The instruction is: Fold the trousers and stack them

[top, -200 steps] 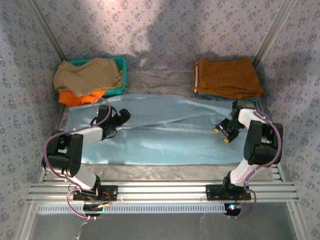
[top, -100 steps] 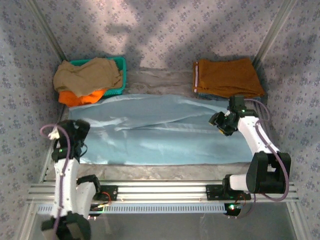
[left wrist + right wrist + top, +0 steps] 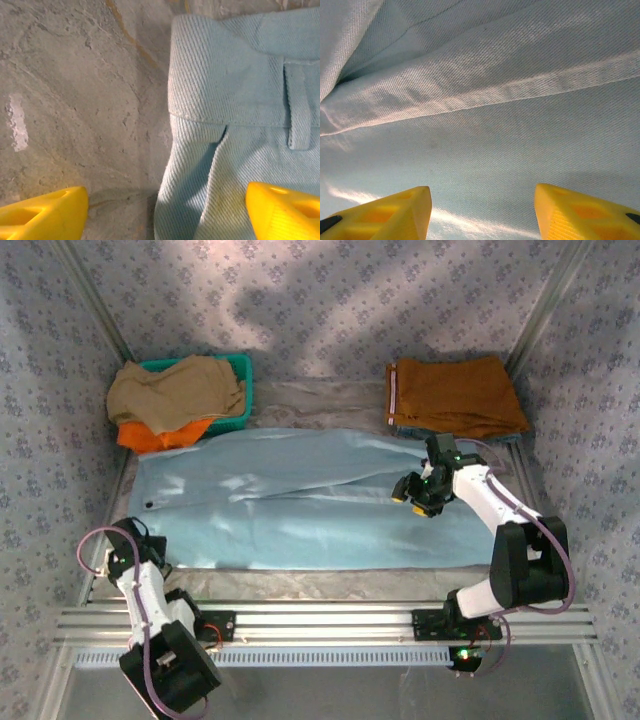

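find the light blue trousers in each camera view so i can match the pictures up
Top external: the trousers lie spread flat across the middle, waistband end at the left.
Left wrist: their waistband corner, with a belt loop, takes the right half.
Right wrist: their cloth lies beyond the fingers, with a seam running across it.
Shared landmark: the waistband edge, which is the cloth's left end from above.

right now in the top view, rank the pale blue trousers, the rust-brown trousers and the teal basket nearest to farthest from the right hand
Measured from the right hand:
1. pale blue trousers: spread directly beneath it, mid-table.
2. rust-brown trousers: folded at the far right, just beyond the hand.
3. teal basket: far left corner, clearly farthest.
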`<act>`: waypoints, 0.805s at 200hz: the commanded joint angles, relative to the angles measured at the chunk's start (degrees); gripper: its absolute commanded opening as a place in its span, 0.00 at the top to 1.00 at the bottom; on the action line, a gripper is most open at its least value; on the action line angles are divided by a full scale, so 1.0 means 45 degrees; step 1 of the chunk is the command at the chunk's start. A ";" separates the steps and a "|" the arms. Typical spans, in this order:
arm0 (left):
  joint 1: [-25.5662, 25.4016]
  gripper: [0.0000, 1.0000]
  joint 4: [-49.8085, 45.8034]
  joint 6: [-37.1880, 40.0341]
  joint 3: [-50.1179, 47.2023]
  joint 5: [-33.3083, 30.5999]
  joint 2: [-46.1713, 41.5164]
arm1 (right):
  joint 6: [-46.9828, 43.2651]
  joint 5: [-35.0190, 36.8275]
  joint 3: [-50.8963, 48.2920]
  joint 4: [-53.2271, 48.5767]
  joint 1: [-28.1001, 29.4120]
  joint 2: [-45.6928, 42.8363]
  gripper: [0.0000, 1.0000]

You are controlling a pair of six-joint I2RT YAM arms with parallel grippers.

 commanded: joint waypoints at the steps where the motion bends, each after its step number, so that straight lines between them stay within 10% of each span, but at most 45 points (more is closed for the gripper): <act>1: 0.0091 0.21 0.2675 0.0266 -0.0149 0.0471 0.0660 | -0.0273 -0.0385 0.0027 -0.0049 -0.0045 0.0056 0.42; 55: 0.0103 0.34 0.4594 0.0835 0.0348 0.1759 0.2273 | -0.0253 -0.0389 -0.0333 0.0044 -0.0135 -0.0264 0.42; 161: -0.0016 0.19 0.2588 0.1170 0.1504 0.1859 0.2142 | -0.0136 -0.0438 -0.0241 0.0138 -0.0193 -0.0303 0.42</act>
